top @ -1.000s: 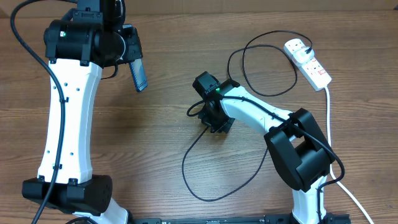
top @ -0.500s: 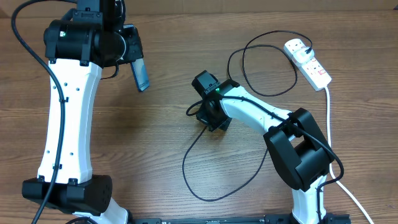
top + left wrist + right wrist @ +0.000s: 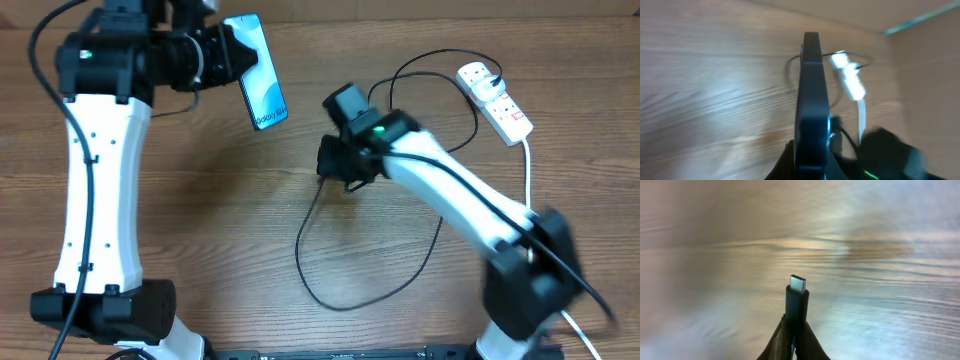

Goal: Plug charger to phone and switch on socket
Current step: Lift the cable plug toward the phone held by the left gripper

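My left gripper (image 3: 222, 50) is shut on the phone (image 3: 260, 84) and holds it in the air at the upper left, screen facing up and tilted. In the left wrist view the phone (image 3: 811, 95) shows edge-on between the fingers (image 3: 810, 165). My right gripper (image 3: 335, 165) is shut on the connector end of the charger (image 3: 345, 280), lifted above the table centre, to the right of the phone. In the right wrist view the connector tip (image 3: 797, 292) sticks up from the shut fingers (image 3: 795, 330). The black cable loops to the socket (image 3: 495, 100) at the upper right.
The socket's thick white cord (image 3: 528, 190) runs down the right side of the table. The black cable lies in loose loops over the middle and right of the wooden table (image 3: 200, 220). The socket also shows blurred in the left wrist view (image 3: 850, 82).
The left gripper turned the phone from edge-on to screen-up and moved it right. The right arm lifted and swung up and back, carrying the connector off the table.
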Controlling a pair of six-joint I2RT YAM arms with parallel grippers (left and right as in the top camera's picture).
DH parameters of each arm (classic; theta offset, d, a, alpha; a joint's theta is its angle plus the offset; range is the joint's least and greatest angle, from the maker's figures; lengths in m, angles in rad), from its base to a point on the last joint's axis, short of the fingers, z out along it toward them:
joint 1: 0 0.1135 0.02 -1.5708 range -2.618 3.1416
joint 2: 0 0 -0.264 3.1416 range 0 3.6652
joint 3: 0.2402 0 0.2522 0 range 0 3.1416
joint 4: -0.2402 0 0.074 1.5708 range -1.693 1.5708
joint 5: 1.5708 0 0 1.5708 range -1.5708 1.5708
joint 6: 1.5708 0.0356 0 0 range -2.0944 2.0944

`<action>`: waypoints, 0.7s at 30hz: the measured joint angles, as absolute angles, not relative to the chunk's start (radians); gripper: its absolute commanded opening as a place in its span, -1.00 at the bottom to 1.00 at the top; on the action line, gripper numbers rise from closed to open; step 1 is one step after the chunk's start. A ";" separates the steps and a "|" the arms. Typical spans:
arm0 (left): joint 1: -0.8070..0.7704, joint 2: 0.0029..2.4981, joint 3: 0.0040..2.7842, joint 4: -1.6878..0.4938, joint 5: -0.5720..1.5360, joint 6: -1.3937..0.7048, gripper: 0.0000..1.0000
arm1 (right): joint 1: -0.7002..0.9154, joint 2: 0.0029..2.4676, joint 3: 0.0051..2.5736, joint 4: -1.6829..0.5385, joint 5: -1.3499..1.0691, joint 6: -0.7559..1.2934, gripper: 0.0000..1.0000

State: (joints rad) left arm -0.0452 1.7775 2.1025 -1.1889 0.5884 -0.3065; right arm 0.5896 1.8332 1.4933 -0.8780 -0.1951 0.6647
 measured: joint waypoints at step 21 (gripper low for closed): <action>0.111 1.777 2.103 -1.129 1.325 -0.303 -0.92 | 0.624 1.447 1.517 -0.824 -0.707 0.324 -0.93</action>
